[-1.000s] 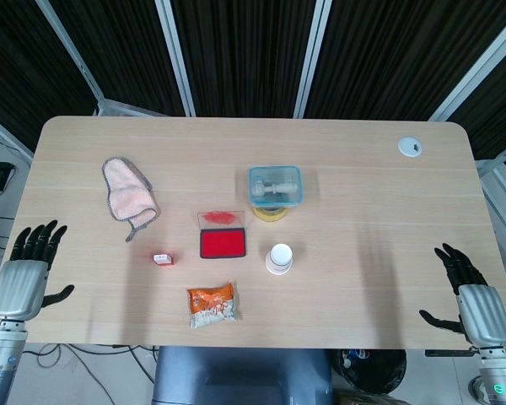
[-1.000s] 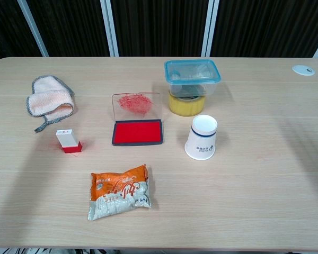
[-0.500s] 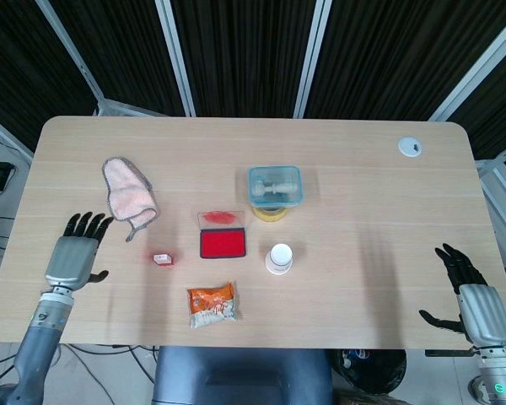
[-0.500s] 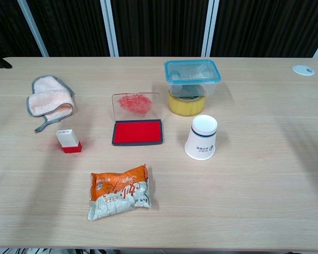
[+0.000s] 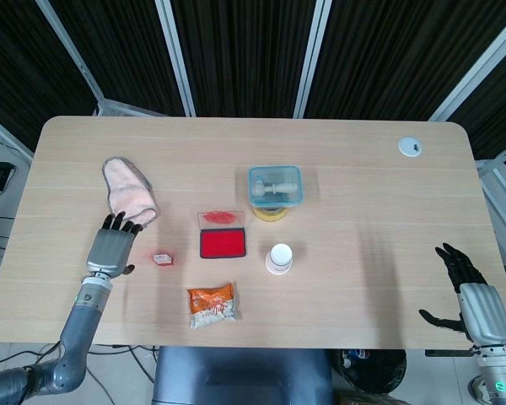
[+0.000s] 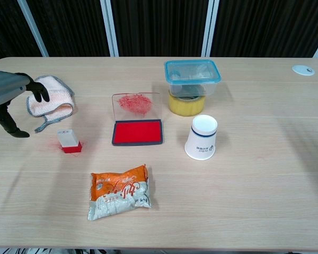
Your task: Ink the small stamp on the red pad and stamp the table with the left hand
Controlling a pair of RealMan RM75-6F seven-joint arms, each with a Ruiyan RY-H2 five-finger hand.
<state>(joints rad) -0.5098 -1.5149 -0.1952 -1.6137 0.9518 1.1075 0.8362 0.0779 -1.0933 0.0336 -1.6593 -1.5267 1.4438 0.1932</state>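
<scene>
The small stamp (image 5: 162, 258) (image 6: 69, 141), white with a red base, stands on the table left of the open red ink pad (image 5: 223, 244) (image 6: 138, 132). My left hand (image 5: 112, 246) (image 6: 9, 92) hovers just left of the stamp, fingers apart and holding nothing. It does not touch the stamp. My right hand (image 5: 467, 287) hovers open at the table's front right edge, seen only in the head view.
A pink cloth (image 5: 127, 190) (image 6: 50, 100) lies behind the left hand. A white bottle, a snack packet (image 6: 118, 191) and a clear lidded box on a yellow tape roll (image 6: 192, 84) surround the pad. A white disc (image 5: 411, 147) sits far right.
My left hand has moved from the table's left edge rightward, now close beside the stamp and entering the chest view. The right hand has stayed still.
</scene>
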